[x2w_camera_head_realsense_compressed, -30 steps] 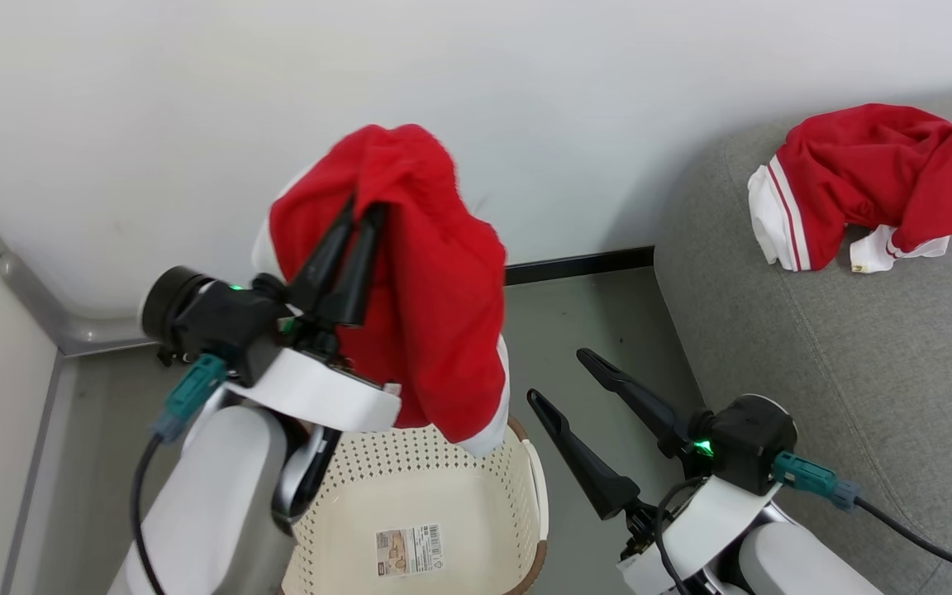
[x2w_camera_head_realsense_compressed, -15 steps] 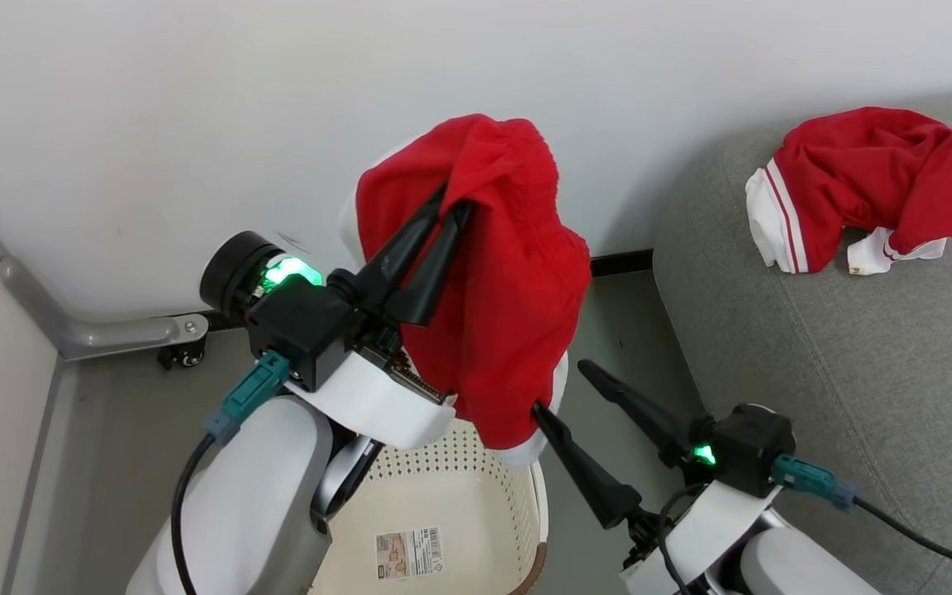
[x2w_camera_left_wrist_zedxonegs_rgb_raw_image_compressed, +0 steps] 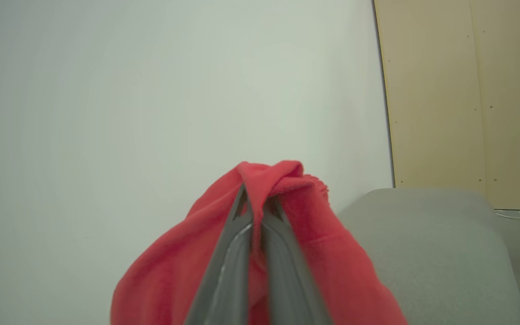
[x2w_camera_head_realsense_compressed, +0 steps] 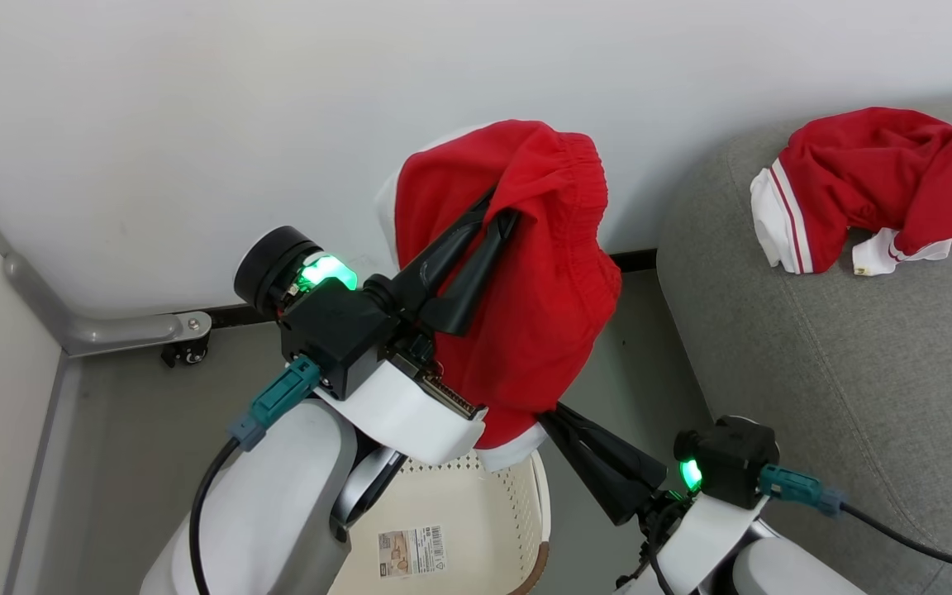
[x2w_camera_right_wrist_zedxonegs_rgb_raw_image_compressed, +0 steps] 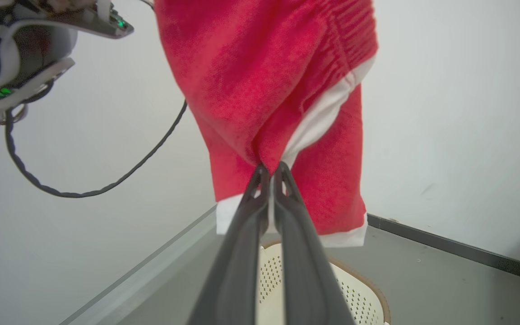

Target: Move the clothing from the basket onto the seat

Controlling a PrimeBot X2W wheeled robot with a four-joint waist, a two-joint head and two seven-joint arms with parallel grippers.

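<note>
The left tool (x2w_camera_head_realsense_compressed: 502,207) was clamped shut on the top of the red garment (x2w_camera_head_realsense_compressed: 542,297), which hung above the basket (x2w_camera_head_realsense_compressed: 535,504). The right tool (x2w_camera_head_realsense_compressed: 550,416) was closed on its lower folds, just above the basket. A second garment (x2w_camera_head_realsense_compressed: 881,182) lay on the seat (x2w_camera_head_realsense_compressed: 856,372), right of the basket.

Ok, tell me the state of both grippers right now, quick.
Left gripper: shut on the red shorts, pinching them near the waistband.
Right gripper: shut on a lower fold of the same red shorts.
</note>
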